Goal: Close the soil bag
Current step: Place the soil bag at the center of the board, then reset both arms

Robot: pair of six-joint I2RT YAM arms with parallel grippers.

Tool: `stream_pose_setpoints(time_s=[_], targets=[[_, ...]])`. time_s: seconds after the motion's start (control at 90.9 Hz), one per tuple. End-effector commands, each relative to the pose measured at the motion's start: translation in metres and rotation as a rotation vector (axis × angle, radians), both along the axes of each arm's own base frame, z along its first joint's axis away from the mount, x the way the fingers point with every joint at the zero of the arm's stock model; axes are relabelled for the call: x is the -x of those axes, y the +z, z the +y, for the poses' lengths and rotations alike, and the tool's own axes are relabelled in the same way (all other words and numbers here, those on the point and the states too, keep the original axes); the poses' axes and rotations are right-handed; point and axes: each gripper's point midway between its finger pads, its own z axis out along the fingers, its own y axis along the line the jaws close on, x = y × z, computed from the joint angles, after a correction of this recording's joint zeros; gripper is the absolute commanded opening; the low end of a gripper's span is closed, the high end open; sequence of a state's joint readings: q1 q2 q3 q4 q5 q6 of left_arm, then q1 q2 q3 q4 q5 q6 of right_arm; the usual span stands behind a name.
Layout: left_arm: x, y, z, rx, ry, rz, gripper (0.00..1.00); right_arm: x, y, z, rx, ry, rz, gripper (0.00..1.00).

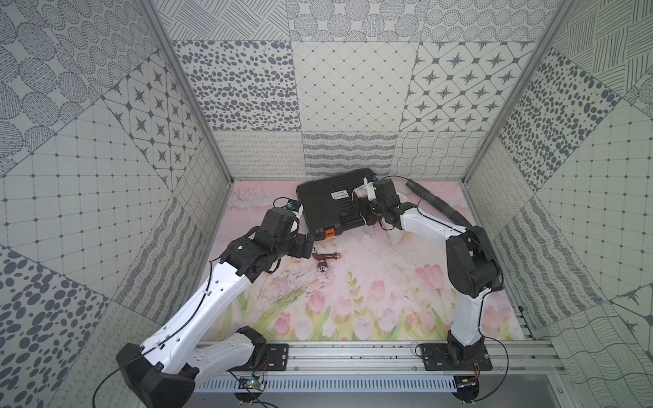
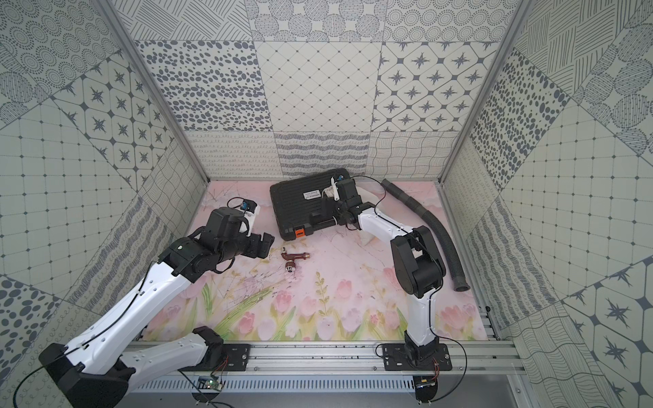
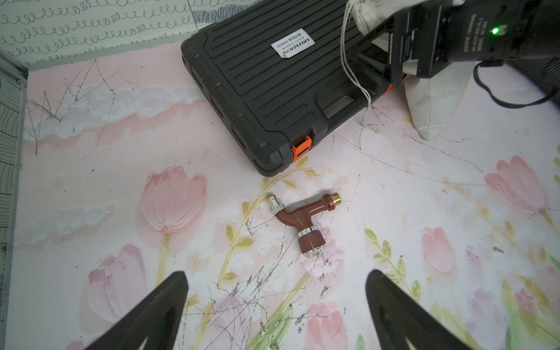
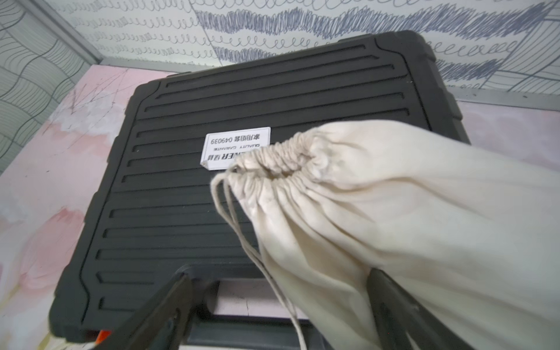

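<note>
Black case (image 1: 328, 201) and soil bag (image 3: 430, 100) block twelve o'clock, hose (image 1: 436, 202) lines three o'clock, faucet (image 1: 323, 263) sits centre; the surface (image 1: 371, 300) is open at six o'clock.

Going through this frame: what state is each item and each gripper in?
soil bag: neck gathered, small gap left, cord slack.
black case: lid shut.
brown tap: lying on its side.
left gripper: open, empty.
right gripper: open, bag lying against one finger.

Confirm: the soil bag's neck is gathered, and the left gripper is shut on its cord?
No. The left gripper is open and holds nothing, as the left wrist view shows. The neck of the soil bag is gathered, as you said.
</note>
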State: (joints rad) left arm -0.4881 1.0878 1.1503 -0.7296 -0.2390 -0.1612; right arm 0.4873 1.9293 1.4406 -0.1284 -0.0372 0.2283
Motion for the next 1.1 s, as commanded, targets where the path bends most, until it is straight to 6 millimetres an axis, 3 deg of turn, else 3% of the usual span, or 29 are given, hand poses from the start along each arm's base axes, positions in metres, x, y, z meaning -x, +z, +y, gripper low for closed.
stream_pose_setpoints(time_s=[0.0, 0.341, 0.605, 0.726, 0.847, 0.968, 1.089], targets=[[-0.002, 0.004, 0.002, 0.008, 0.010, -0.018, 0.96, 0.018, 0.039, 0.010, -0.088, 0.073, -0.055, 0.97], [-0.003, 0.007, -0.004, 0.061, 0.007, -0.020, 0.96, 0.088, 0.126, 0.007, -0.287, 0.246, -0.113, 0.97], [-0.004, 0.022, -0.013, 0.124, -0.015, -0.060, 0.96, 0.123, 0.177, -0.018, -0.390, 0.305, -0.168, 0.97], [-0.006, 0.029, -0.016, 0.157, -0.016, -0.090, 0.96, 0.126, 0.193, -0.044, -0.387, 0.241, -0.218, 0.97], [-0.011, 0.028, -0.015, 0.171, 0.004, -0.117, 0.96, 0.125, 0.195, -0.083, -0.359, 0.126, -0.257, 0.97], [-0.018, 0.020, -0.007, 0.159, 0.071, -0.126, 0.96, 0.123, 0.191, -0.129, -0.338, 0.009, -0.285, 0.97], [-0.023, 0.009, 0.000, 0.138, 0.111, -0.145, 0.96, 0.123, 0.176, -0.172, -0.302, -0.097, -0.294, 0.97]])
